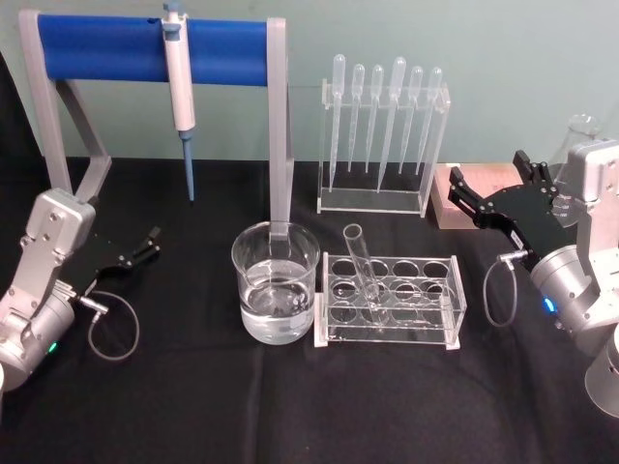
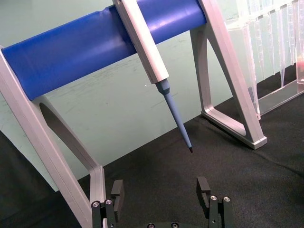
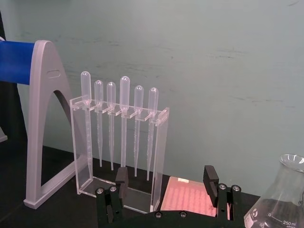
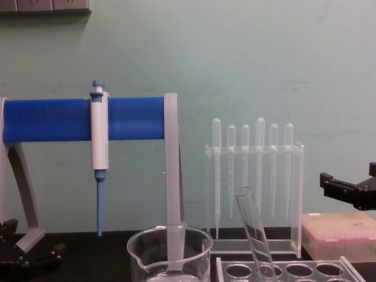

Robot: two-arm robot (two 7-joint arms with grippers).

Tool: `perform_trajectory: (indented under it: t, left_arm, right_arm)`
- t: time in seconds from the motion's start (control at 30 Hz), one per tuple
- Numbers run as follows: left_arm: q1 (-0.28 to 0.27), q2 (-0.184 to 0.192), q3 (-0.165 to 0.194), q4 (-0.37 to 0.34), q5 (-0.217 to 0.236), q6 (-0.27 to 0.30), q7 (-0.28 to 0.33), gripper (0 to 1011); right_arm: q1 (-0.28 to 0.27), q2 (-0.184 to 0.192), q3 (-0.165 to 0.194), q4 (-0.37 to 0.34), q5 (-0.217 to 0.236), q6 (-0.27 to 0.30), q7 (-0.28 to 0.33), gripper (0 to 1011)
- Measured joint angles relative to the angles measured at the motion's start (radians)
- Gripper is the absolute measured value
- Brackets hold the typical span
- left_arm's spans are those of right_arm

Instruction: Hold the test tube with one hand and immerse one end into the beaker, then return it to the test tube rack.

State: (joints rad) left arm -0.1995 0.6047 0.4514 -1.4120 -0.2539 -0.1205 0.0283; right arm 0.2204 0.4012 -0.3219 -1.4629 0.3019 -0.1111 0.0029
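Both my grippers, left (image 1: pixel 150 240) and right (image 1: pixel 493 198), fingers spread, empty. Right should take test tube (image 1: pixel 365 271) high near rim, lift straight from rack (image 1: pixel 389 300) at worktop centre.

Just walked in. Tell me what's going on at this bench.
Nothing is being handled. The test tube leans in the rack, beside the beaker of clear liquid. The left gripper and right gripper sit open and empty at the table's far sides, away from the glassware. The dip isn't yet begun.
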Motion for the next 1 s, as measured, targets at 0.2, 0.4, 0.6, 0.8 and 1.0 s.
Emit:
perform_trajectory:
  t: [0.2, 0.4, 0.6, 0.8, 1.0]
  left_arm:
    - [0.000, 0.000, 0.000, 0.000, 0.000, 0.000, 0.000, 1000]
    - [0.000, 0.000, 0.000, 0.000, 0.000, 0.000, 0.000, 1000]
    - [0.000, 0.000, 0.000, 0.000, 0.000, 0.000, 0.000, 1000]
    - [0.000, 0.000, 0.000, 0.000, 0.000, 0.000, 0.000, 1000]
    - [0.000, 0.000, 0.000, 0.000, 0.000, 0.000, 0.000, 1000]
  right_arm:
    - [0.000, 0.001, -0.001, -0.001, 0.000, 0.000, 0.000, 1002]
    - [0.000, 0.001, -0.001, -0.001, 0.001, -0.001, -0.001, 1002]
    - [0.000, 0.001, -0.001, -0.002, 0.001, -0.001, -0.001, 1003]
    - [0.000, 0.001, -0.001, -0.002, 0.001, -0.002, -0.002, 1002]
    - [0.000, 0.001, -0.001, -0.002, 0.001, -0.002, -0.002, 1003]
